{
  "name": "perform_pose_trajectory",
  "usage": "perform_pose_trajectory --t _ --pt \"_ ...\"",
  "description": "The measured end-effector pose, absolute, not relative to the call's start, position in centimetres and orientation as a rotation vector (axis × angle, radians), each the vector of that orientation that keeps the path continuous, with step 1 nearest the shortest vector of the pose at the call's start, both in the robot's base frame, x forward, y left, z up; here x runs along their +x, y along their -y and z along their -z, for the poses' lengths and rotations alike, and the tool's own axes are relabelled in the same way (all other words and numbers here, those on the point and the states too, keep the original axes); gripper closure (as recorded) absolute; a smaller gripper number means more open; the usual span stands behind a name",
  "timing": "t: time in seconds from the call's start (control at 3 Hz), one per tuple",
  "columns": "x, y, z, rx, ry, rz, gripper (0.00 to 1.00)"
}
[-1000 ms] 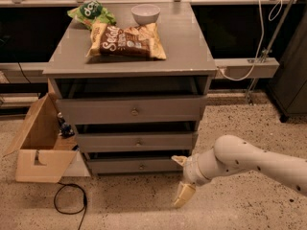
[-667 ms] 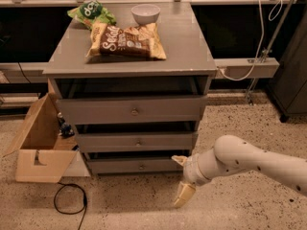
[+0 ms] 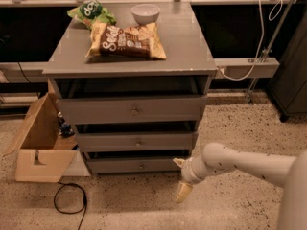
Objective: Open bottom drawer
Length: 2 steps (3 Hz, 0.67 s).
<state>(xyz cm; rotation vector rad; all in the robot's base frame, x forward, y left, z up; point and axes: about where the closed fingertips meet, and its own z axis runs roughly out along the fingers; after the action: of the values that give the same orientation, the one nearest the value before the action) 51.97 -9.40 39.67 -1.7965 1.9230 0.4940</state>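
Observation:
The grey cabinet (image 3: 129, 68) has three stacked drawers. The bottom drawer (image 3: 134, 165) is the slimmest front, just above the floor, with a tiny round knob (image 3: 141, 166) at its centre, and it looks closed. My gripper (image 3: 182, 178) hangs low at the end of the white arm, just right of the drawer's right end and well to the right of the knob. Its two pale fingers are spread apart, one (image 3: 179, 162) near the drawer's corner and one (image 3: 183, 192) pointing down at the floor. It holds nothing.
A brown chip bag (image 3: 127, 40), a green bag (image 3: 91, 13) and a white bowl (image 3: 145, 12) lie on the cabinet top. An open cardboard box (image 3: 41, 145) stands left of the cabinet, with a black cable (image 3: 69, 200) looped on the speckled floor.

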Motion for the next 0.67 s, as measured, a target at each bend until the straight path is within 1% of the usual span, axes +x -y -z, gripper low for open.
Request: perform_pose_trajectory --t 0.33,0.67 --pt "55.8 10.0 -31.6 -1.822 -1.91 -0.466 0.0" --pt "58.0 9.6 -27.1 -1.831 -1.904 -0.461 0.0"
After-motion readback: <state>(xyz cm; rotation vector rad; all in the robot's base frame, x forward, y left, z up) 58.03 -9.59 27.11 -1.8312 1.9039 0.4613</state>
